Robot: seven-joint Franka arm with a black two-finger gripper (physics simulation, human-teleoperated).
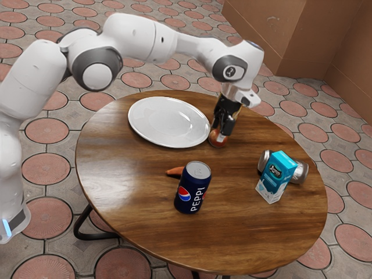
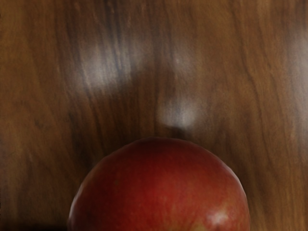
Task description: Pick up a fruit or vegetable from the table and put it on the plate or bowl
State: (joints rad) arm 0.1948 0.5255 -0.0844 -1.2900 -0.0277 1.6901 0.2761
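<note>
A red apple [image 1: 218,140] sits on the wooden table [image 1: 145,192], just off the white plate's [image 1: 167,121] edge toward the exterior view's right. My gripper [image 1: 221,133] comes straight down over the apple, and its black fingers press against it from two sides. In the wrist view the apple [image 2: 159,187] bulges large right under my hand, with bare wood beyond it. A small orange carrot [image 1: 174,171] lies near the middle of the table, partly behind a cola can.
A blue Pepsi can [image 1: 192,188] stands upright toward the table's front. At the exterior view's right a teal carton [image 1: 275,176] stands in front of a silver can [image 1: 297,172] lying on its side. The plate holds nothing.
</note>
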